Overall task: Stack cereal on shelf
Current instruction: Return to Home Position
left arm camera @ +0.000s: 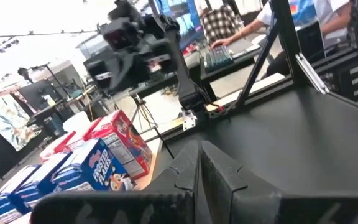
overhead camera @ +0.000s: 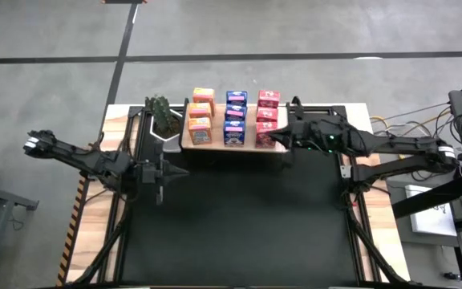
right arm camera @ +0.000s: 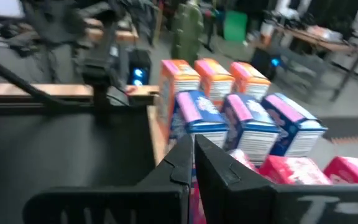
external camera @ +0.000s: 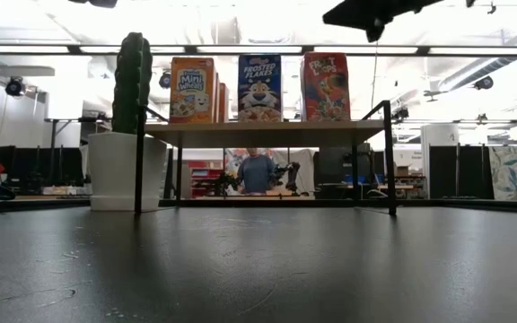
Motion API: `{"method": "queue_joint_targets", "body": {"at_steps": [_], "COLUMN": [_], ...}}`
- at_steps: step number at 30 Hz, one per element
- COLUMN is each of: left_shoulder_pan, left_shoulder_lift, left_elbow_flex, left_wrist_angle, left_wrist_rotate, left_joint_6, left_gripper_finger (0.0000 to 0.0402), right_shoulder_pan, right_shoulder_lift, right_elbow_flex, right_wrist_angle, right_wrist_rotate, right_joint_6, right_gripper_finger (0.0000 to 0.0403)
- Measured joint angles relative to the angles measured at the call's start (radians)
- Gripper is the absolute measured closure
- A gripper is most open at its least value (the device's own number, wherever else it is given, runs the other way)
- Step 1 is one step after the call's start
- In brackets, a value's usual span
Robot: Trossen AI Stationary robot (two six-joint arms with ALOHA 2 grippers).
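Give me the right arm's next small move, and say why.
Probably draw the right hand straight back from the shelf. All nine cereal boxes stand there in three rows, and the hand, shut and empty, sits close by the pink-red row, so a sideways swing might knock one.

Overhead, table-level, two wrist-mounted — shelf common

**Rig look: 2 dark arms**

Both matte black: left arm & right arm, jointed, boxy segs, white patch at each outer end. Wrist views: fingers black, angular, wedge-shaped; same on right.
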Motion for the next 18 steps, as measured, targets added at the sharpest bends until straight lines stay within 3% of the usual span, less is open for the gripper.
{"method": "queue_joint_targets", "body": {"at_steps": [18], "left_shoulder_pan": [0.0], "left_shoulder_lift": [-0.286], "left_elbow_flex": [-0.122], "left_wrist_angle": [-0.061], "left_wrist_rotate": [0.0], "left_joint_6": [-0.122], "left_gripper_finger": [0.0402], "right_shoulder_pan": [0.011], "right_shoulder_lift": [-0.32], "right_elbow_flex": [-0.339], "right_wrist_angle": [0.192], "right_wrist_rotate": [-0.116], "right_joint_6": [-0.013], "right_gripper_finger": [0.0394]}}
